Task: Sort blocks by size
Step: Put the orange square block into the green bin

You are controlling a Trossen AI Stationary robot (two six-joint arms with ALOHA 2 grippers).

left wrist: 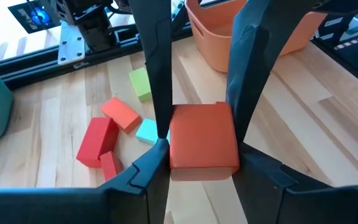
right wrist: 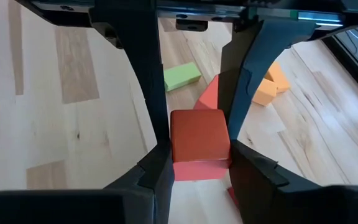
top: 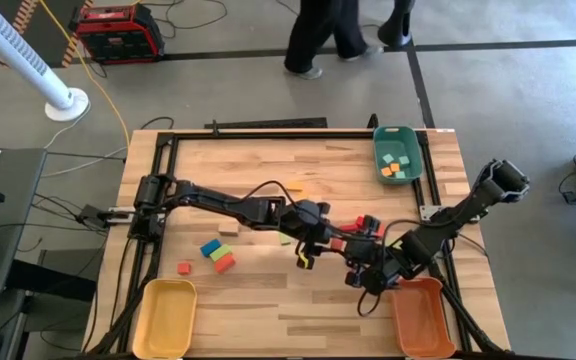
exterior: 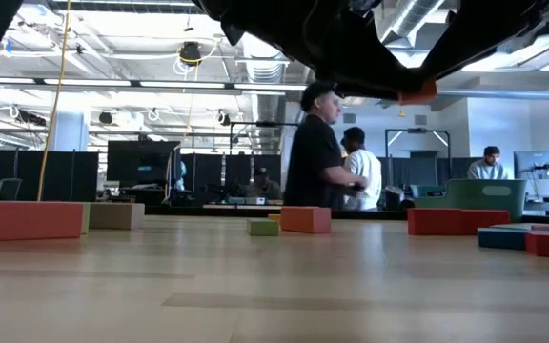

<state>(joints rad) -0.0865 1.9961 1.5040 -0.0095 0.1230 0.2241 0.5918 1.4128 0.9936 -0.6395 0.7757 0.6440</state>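
An orange-red block hangs above the table's middle, a little toward the right, between both grippers. My left gripper reaches in from the table's left and my right gripper from the right. Each is shut on the block, with the other's fingers coming at it from the opposite side. In the high view the two grippers meet at the block. Red, orange, green and teal blocks lie on the wood below. My left gripper pinches the block's two opposite sides between its fingertips. Its fingers slant down from the table's left. The block is lifted clear of the table. My right gripper pinches the same block's sides between its two fingers, at the opposite end. Its fingers slant down from the table's right.
An orange tray stands at the near right, a yellow tray at the near left, and a green tray with small blocks at the far right. More blocks lie left of centre. People stand beyond the far edge.
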